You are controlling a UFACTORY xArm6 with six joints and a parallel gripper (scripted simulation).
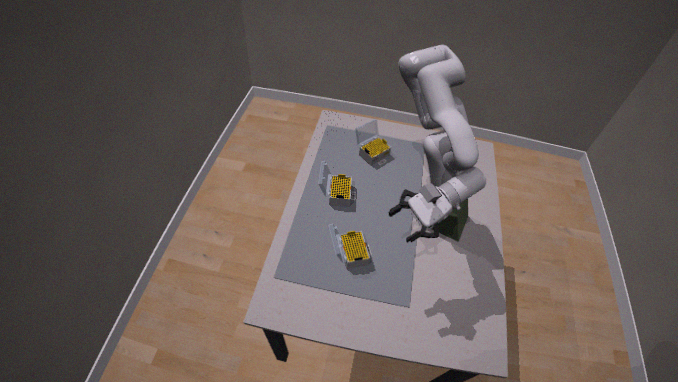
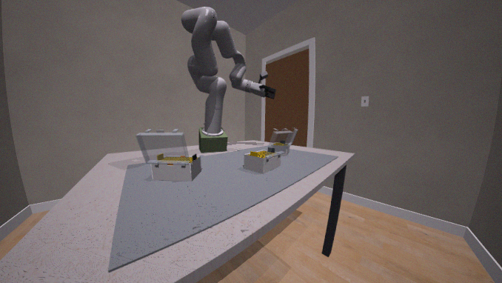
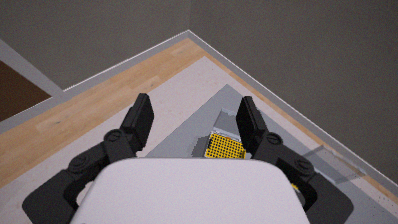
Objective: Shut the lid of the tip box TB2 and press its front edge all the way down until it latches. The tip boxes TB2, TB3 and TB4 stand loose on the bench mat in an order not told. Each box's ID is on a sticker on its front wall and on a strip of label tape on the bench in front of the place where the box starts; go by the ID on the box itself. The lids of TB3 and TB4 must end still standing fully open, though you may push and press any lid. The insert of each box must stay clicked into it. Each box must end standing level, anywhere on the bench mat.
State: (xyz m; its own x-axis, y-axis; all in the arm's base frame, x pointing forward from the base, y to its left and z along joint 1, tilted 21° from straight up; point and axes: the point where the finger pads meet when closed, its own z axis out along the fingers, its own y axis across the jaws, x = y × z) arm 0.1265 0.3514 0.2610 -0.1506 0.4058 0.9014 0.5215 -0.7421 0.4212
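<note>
A pale speckled table (image 2: pixel 67 237) with dark legs carries a grey rectangular mat (image 2: pixel 178 207) above a wooden plank floor (image 2: pixel 389 244). Three open white tip boxes with yellow inserts (image 1: pixel 341 187) stand there; their IDs are unreadable. The black end effector (image 1: pixel 406 223) hangs high, fingers spread.

Arm (image 1: pixel 450 130) pale grey-white; claw (image 1: pixel 406 222) black fingers on white housing. Arm base (image 2: pixel 212 142) dark green. Table (image 1: pixel 450 320) light beige, fine specks, black legs. Mat (image 1: pixel 320 240) flat grey-blue. 3 tip boxes (image 1: pixel 354 247) pale grey w/ yellow black-dotted grid inserts, clear lids. Floor (image 1: pixel 200 225) light wood planks. Door (image 2: pixel 289 96) brown, white frame.
</note>
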